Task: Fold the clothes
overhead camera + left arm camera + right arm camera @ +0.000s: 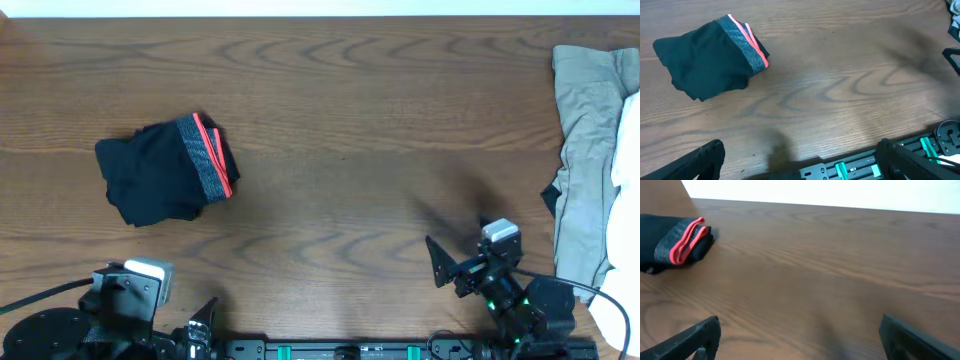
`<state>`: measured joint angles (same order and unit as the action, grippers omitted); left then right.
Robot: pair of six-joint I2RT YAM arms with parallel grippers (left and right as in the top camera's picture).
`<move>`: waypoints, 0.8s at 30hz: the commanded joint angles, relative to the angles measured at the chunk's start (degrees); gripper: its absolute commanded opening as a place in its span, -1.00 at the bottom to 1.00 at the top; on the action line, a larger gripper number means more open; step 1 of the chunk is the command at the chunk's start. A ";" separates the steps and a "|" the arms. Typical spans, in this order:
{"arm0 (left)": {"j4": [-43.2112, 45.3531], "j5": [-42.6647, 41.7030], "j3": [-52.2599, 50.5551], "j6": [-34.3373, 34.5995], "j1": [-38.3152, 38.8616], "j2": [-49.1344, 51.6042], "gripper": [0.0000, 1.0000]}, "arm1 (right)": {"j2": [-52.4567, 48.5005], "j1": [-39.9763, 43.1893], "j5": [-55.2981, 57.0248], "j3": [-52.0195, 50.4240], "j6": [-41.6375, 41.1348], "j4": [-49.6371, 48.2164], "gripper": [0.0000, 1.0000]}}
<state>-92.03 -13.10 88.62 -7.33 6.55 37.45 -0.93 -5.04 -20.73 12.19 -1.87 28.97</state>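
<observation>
Handling these clothes calls for a soft-goods approach. The black pants (165, 170) lie as a compact folded bundle on the left half of the table (350, 120), with the grey waistband (208, 160) and its red-orange edging facing right. A khaki garment (585, 150) lies crumpled at the right edge, with a white piece (628, 130) partly over it and running out of view.

Tool state: the left gripper (800, 145) and the right gripper (800, 319) both stand with jaws wide and hold nothing. Both sit near the front edge, well apart from any garment.

Expect every piece to be light, limp and unable to hold shape. It will likely drape, slide on the smooth wood and drag neighbouring layers along.

Judge the pants bundle as folded. The pile at the right appears to be the remaining work.

Take hold of the khaki garment at a hem or corner at the edge of the pile, pinching only one layer. Avoid grasping mid-panel, where several layers may bunch. Watch that the white piece does not lift with it.
</observation>
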 commanded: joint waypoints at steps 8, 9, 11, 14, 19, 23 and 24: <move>-0.72 -0.11 -0.07 0.52 0.28 0.17 0.96 | 0.61 1.05 0.37 -2.58 0.66 0.63 0.99; -0.72 -0.11 -0.07 0.52 0.28 0.17 0.96 | 0.61 1.05 0.35 -2.58 0.68 0.92 0.99; -0.72 -0.11 -0.07 0.52 0.28 0.17 0.96 | 0.61 1.05 0.39 -2.58 0.68 1.68 0.98; -0.72 -0.11 -0.07 0.52 0.28 0.17 0.96 | 0.61 1.05 0.39 -2.58 0.68 3.45 0.98; -0.72 -0.11 -0.07 0.52 0.28 0.17 0.96 | 0.61 1.05 0.39 -2.58 0.68 7.56 0.99; -0.72 -0.11 -0.07 0.52 0.28 0.17 0.96 | 0.61 1.05 0.39 -2.58 0.68 9.66 0.99; -0.72 -0.11 -0.07 0.52 0.28 0.17 0.96 | 0.61 1.05 0.39 -2.58 0.68 9.64 0.99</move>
<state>-92.03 -13.13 88.62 -7.33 6.55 37.45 -0.84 -5.04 -20.71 9.89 -1.87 38.41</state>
